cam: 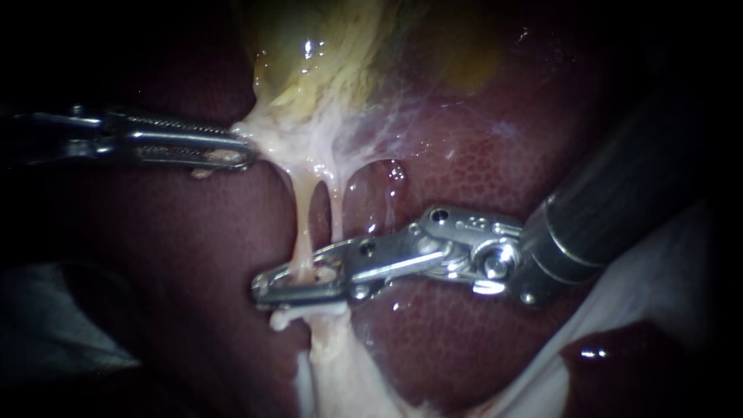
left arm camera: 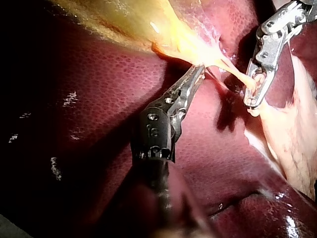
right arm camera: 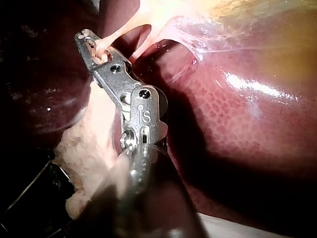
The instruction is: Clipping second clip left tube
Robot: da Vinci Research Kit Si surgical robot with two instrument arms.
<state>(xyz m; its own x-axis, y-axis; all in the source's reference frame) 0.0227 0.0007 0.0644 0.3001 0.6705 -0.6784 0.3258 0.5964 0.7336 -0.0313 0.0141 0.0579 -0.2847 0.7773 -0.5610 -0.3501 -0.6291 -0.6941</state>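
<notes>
Left instrument (cam: 244, 151): shaft enters level from the left edge of the endoscope view. Long, slim, ridged jaws lie together, clamped on pale tissue (cam: 267, 143) at their tips. In the left wrist view the jaws angle up and to the right from the dark wrist joint.

Right instrument (cam: 267, 288): dark shaft comes down from the upper right, with a bright metal wrist bent towards the left. Jaws lie near level, tips almost meeting, closed around the left tube (cam: 303, 213), one jaw on each side.
</notes>
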